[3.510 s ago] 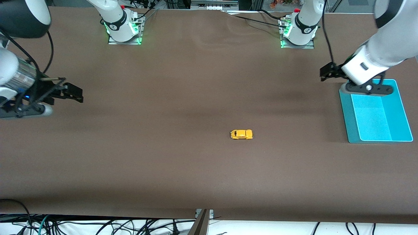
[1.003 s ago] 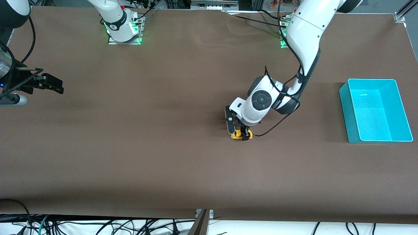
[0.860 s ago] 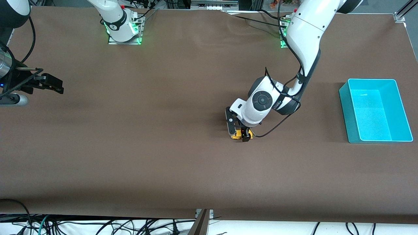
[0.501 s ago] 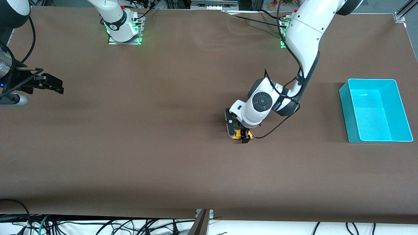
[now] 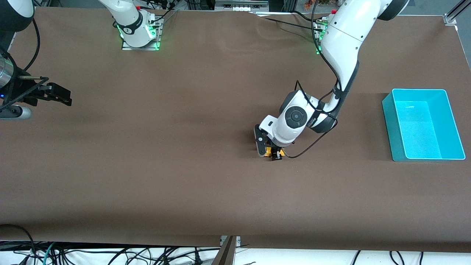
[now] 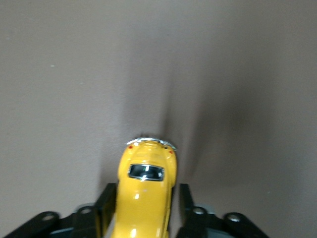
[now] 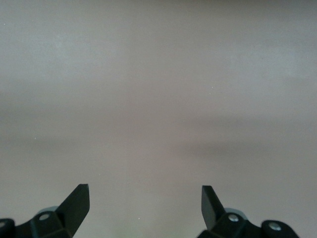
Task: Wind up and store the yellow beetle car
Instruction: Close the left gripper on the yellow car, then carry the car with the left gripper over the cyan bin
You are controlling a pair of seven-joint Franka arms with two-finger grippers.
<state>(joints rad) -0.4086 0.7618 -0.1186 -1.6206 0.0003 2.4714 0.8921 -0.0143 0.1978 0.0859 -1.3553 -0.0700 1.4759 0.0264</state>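
Note:
The yellow beetle car (image 5: 272, 150) stands on the brown table mat near the middle, largely covered by the left arm's hand. In the left wrist view the yellow beetle car (image 6: 146, 191) lies lengthwise between the black fingers (image 6: 110, 198), its dark window showing. My left gripper (image 5: 273, 153) is down at the table, closing on the car's sides. My right gripper (image 5: 60, 96) waits over the right arm's end of the table, open, with bare mat between its fingertips (image 7: 79, 198).
A turquoise bin (image 5: 388, 110) stands at the left arm's end of the table, with nothing in it. The two arm bases (image 5: 140, 33) sit along the table edge farthest from the front camera. Cables hang below the near edge.
The left arm came from over the bin down onto the car. In the last half second its fingers closed in on the car's sides. The right arm has barely moved.

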